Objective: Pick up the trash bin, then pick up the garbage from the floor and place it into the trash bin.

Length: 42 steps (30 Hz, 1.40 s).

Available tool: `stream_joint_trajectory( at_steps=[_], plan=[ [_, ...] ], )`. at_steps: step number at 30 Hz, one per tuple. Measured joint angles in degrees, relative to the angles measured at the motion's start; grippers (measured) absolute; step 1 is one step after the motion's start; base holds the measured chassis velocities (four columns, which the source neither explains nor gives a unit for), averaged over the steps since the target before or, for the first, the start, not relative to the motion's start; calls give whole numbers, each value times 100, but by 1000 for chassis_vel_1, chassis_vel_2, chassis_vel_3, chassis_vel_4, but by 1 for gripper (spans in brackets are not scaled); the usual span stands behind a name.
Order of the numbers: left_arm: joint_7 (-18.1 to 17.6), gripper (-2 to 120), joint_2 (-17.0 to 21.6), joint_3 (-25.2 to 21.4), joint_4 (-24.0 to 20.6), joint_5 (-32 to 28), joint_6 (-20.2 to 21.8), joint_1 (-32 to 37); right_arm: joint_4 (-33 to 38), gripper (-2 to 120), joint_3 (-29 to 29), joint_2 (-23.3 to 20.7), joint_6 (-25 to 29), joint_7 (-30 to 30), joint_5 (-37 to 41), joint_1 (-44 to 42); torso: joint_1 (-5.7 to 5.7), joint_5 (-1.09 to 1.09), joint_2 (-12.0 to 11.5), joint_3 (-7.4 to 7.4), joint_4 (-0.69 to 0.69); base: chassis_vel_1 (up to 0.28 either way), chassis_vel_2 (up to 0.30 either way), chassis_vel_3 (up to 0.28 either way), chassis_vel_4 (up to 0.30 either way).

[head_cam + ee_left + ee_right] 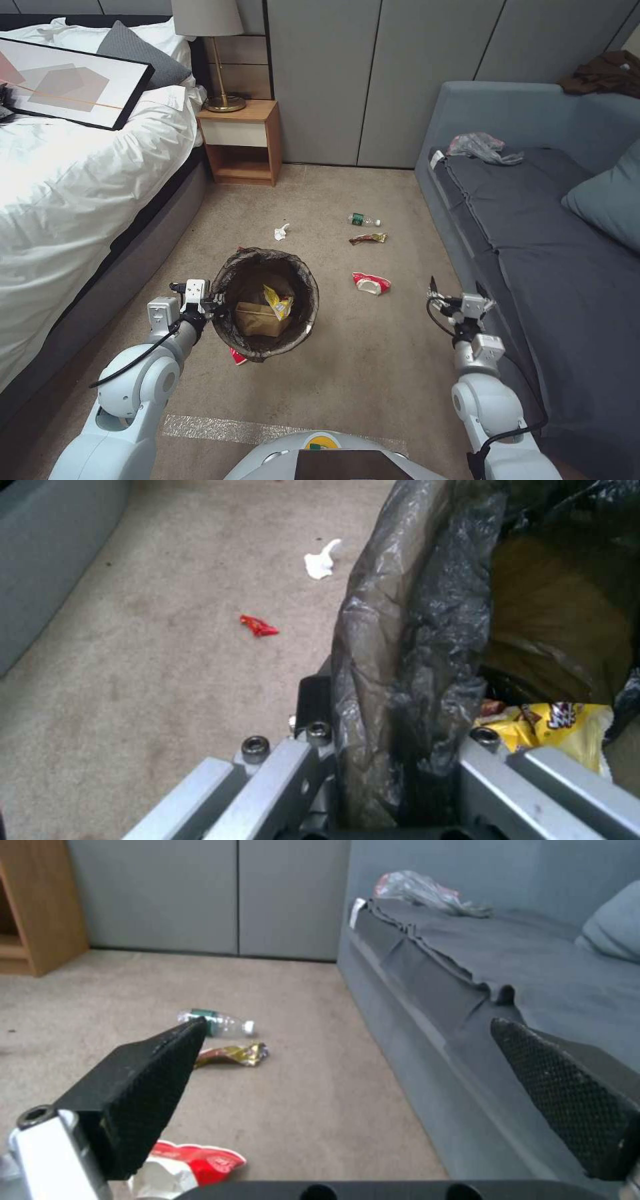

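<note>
The trash bin [223, 280], lined with a dark bag, is in front of me with my left gripper [215, 307] shut on its near-left rim; the liner [407, 645] is pinched between the fingers [313, 700]. Inside lie a tan paper bag [257, 320] and a yellow wrapper [278, 301]. On the carpet lie a white tissue [281, 232], a clear bottle [363, 219], a gold-brown wrapper [368, 238], a red-and-white snack bag [371, 283] and a tiny red wrapper [258, 626]. My right gripper [457, 292] hangs open beside the sofa, right of the snack bag [187, 1167].
A bed [67, 200] with a framed picture runs along the left. A nightstand [241, 141] with a lamp stands at the back. A grey sofa [547, 253] with a plastic bag [481, 147] lines the right. Open carpet lies between them.
</note>
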Motion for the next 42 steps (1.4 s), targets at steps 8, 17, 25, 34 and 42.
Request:
stream_joint_trajectory(
  at_steps=[8, 17, 25, 34, 42],
  plan=[
    [21, 0, 0, -4, -133, 8, 0, 35, -78, 100, -38, -16, 13, -78, 57, 309, 0, 0, 0, 0, 1, 0, 0, 0, 0],
    [42, 0, 13, -16, -252, 19, 0, 58, -116, 100, -154, -70, -139, -106, 127, 487, 0, 0, 0, 1, 1, -101, 98, 99, -103],
    [33, 0, 19, -11, -191, 52, 0, 60, -172, 100, -182, -84, -163, -103, 148, 511, 1, 1, 0, 2, 2, -226, 205, 227, -232],
    [27, 0, 42, -43, -166, 55, 0, 82, -199, 100, -214, -79, -187, -78, 152, 490, 0, 0, 0, 1, 1, -175, 186, 204, -200],
    [27, 0, 47, -45, -155, 55, 0, 87, -208, 100, -233, -86, -183, -64, 152, 470, 0, -1, 0, 1, 0, -169, 185, 192, -202]
  ],
)
